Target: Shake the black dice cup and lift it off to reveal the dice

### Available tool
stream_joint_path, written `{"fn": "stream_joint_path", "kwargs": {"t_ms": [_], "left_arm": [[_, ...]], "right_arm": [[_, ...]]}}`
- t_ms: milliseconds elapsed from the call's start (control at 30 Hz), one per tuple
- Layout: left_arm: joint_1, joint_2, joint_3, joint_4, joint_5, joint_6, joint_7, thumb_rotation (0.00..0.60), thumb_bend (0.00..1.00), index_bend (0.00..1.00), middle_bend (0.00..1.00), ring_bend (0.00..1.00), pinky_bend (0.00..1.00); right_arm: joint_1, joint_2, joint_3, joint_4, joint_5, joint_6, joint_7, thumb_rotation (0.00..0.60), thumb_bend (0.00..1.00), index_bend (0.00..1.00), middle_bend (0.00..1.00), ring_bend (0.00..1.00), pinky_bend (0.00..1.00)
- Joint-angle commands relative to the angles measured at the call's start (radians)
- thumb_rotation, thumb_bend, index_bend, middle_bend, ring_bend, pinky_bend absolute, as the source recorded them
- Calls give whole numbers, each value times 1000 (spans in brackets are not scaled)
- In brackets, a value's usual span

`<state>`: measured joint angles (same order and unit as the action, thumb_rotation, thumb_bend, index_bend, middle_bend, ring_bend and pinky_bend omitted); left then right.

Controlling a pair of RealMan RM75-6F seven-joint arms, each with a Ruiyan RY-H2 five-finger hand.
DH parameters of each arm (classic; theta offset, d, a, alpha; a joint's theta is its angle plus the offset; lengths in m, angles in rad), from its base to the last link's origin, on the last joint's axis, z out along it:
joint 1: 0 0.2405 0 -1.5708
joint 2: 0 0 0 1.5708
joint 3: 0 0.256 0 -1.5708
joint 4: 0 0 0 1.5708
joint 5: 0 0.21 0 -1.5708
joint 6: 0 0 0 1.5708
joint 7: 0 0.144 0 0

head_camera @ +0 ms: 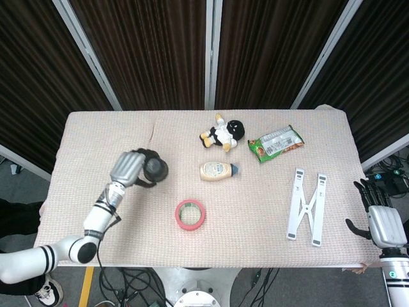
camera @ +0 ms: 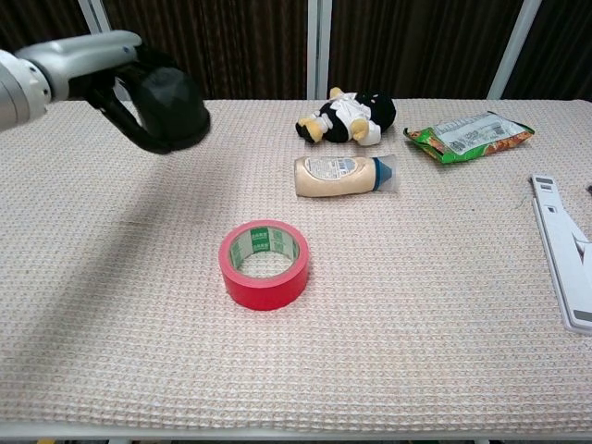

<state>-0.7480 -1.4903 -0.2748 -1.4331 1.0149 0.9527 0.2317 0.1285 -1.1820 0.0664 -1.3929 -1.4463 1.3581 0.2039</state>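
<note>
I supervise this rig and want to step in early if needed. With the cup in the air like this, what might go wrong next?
The left robot hand holds the black dice cup above the cloth-covered table, so any dice inside might fall out if it tips; none are visible. A wide swing might strike the red tape roll or the squeeze bottle lying nearby.
</note>
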Motion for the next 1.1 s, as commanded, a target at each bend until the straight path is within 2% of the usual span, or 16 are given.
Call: {"fn": "stream_joint_path", "kwargs": {"t_ms": [33, 133, 200, 300, 367, 400, 467, 600, 733, 767, 833, 933, 1033, 1100], "left_arm": [[-51, -17, -96, 175, -204, 35, 138, 600, 225, 434, 473, 290, 369], [-33, 22, -87, 39, -184, 22, 106, 600, 225, 434, 473, 290, 368], [-3, 48, -44, -140, -104, 39, 80, 600, 225, 433, 473, 290, 361], [42, 48, 74, -380, 88, 68, 59, 600, 225, 433, 473, 290, 353], [54, 31, 139, -441, 208, 81, 70, 600, 226, 433, 475, 295, 356], [57, 18, 148, -433, 238, 99, 81, 600, 226, 433, 477, 298, 358], [62, -8, 131, -384, 235, 135, 97, 600, 226, 433, 479, 302, 360], [41, -17, 21, -158, 44, 140, 149, 600, 226, 433, 480, 302, 361], [-21, 17, -100, 76, -181, -3, 113, 600, 226, 431, 480, 302, 361], [-42, 19, -118, 147, -233, -46, 114, 600, 227, 430, 480, 302, 361], [-66, 22, -124, 216, -283, -103, 123, 600, 227, 428, 480, 302, 361], [-77, 17, -100, 231, -260, -103, 134, 600, 227, 427, 480, 302, 361], [-67, 1, -77, 160, -195, -57, 111, 600, 226, 427, 480, 302, 361], [-56, -3, -57, 71, -147, -38, 85, 600, 225, 426, 480, 302, 362]], "right_arm": [[-1, -2, 1, 4, 3, -1, 4, 600, 156, 0, 0, 0, 0], [0, -5, 1, 9, 4, -5, 5, 600, 156, 0, 0, 0, 0], [0, -6, -1, 10, 1, -5, 6, 600, 155, 0, 0, 0, 0], [-1, -7, -4, 11, -3, -3, 6, 600, 156, 0, 0, 0, 0], [-2, -5, -6, 8, -8, 0, 3, 600, 156, 0, 0, 0, 0], [-3, -3, -6, 6, -9, 2, 3, 600, 156, 0, 0, 0, 0], [-5, 0, -6, 5, -10, 6, 3, 600, 156, 0, 0, 0, 0], [-6, 0, -2, 15, 5, -4, 13, 600, 156, 0, 0, 0, 0], [-1, -9, -2, 25, 13, -19, 15, 600, 156, 0, 0, 0, 0], [0, -12, -3, 26, 12, -21, 14, 600, 156, 0, 0, 0, 0], [1, -16, -4, 28, 10, -23, 12, 600, 156, 0, 0, 0, 0], [1, -17, -2, 30, 15, -25, 10, 600, 155, 0, 0, 0, 0], [0, -15, -2, 29, 14, -24, 11, 600, 156, 0, 0, 0, 0], [-2, -13, -3, 27, 10, -19, 11, 600, 155, 0, 0, 0, 0]]}}
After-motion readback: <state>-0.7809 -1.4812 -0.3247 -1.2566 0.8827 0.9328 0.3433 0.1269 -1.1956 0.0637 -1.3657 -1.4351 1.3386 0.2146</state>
